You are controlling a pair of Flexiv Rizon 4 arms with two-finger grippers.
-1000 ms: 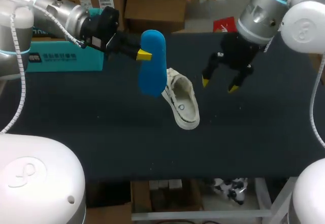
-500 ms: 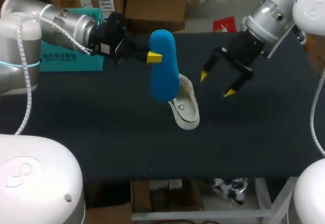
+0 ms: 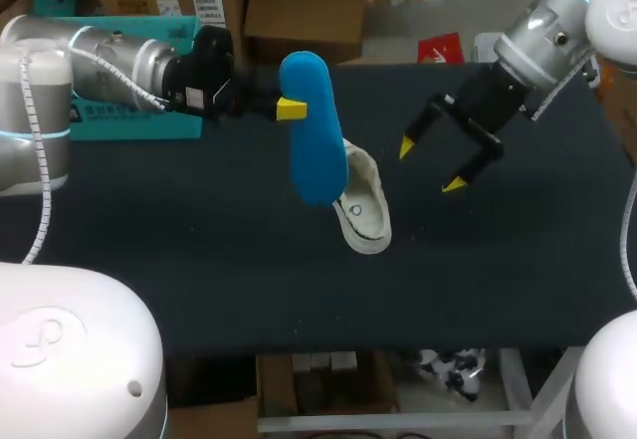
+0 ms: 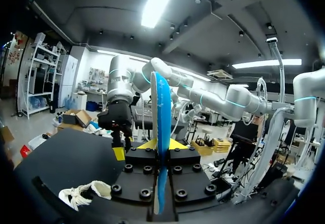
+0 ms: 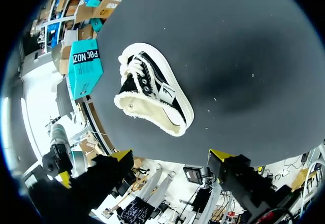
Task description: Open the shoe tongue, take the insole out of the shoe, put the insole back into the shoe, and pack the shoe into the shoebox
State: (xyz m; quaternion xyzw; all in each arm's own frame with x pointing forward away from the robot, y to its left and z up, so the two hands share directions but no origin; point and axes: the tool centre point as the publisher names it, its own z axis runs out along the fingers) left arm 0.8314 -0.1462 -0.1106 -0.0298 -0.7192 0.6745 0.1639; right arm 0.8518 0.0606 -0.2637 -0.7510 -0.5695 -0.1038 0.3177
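My left gripper (image 3: pixel 289 109) is shut on the blue insole (image 3: pixel 311 130), holding it in the air above the table, its lower end over the shoe's toe end. In the left wrist view the insole (image 4: pixel 162 112) stands edge-on between the fingers of the left gripper (image 4: pixel 162 145). The shoe (image 3: pixel 360 203), a cream-soled sneaker with a dark upper, lies on the dark table (image 3: pixel 199 260) near the middle. My right gripper (image 3: pixel 430 166) hangs open to the right of the shoe, nothing in it. From the right wrist view the shoe (image 5: pixel 152 98) lies ahead of the open right gripper (image 5: pixel 171 156). The teal shoebox (image 3: pixel 109 115) sits at the far left.
The shoebox (image 5: pixel 84 66) lies behind my left arm, at the table's back left corner. The shoe (image 4: pixel 84 194) shows below and beside my left gripper. Bare dark tabletop stretches in front of the shoe and to its right.
The left gripper carried the insole a little to the right, then slightly back, tilting it. The open right gripper turned almost in place.
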